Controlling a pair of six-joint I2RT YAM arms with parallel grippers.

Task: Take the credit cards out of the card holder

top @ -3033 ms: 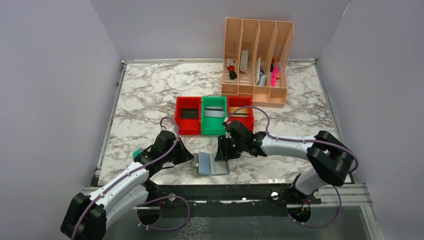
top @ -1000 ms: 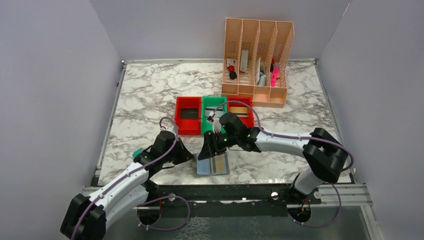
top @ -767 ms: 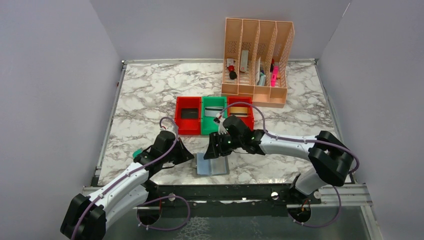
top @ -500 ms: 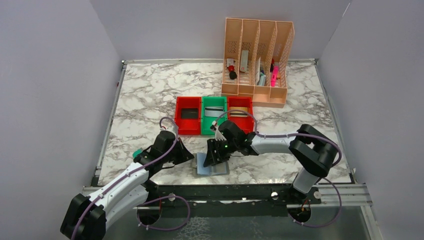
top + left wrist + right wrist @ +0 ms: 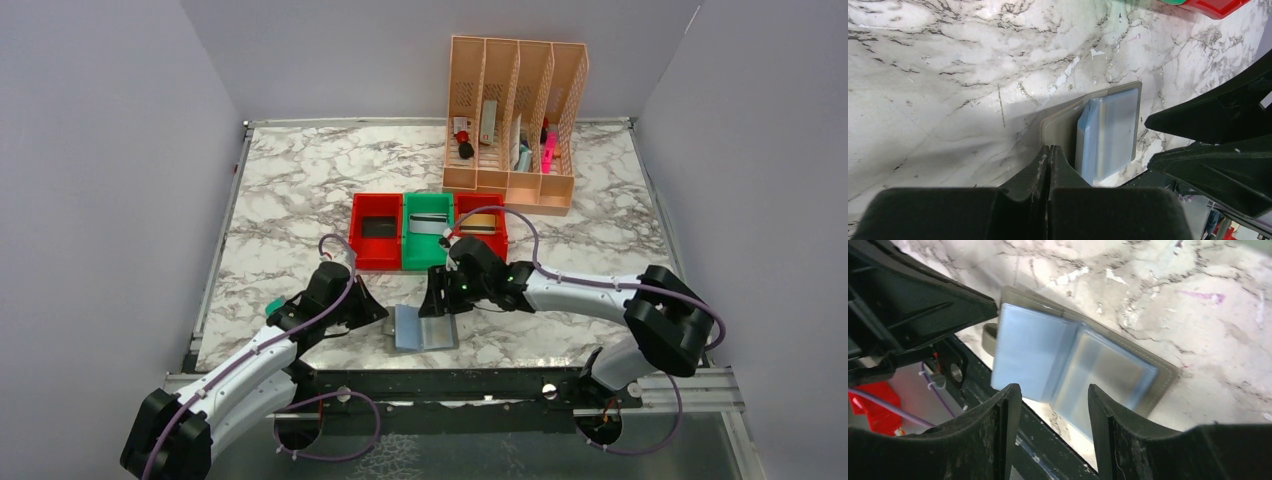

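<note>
Top camera looks down; both wrist cameras closely share card holder (image 5: 1108,132).

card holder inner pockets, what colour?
Light blue-grey pockets in a grey card holder; clearest in the right wrist view.

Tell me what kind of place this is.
Probably a robot lab test cell, not a real office: plain grey walls box in a marble-patterned table, a left arm and right arm are bolted at its near edge, and bins and an organiser stand laid out like props.

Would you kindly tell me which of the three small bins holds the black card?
The left red bin holds the black card; the green bin has a silver-grey card, the right red bin a tan card.
</note>
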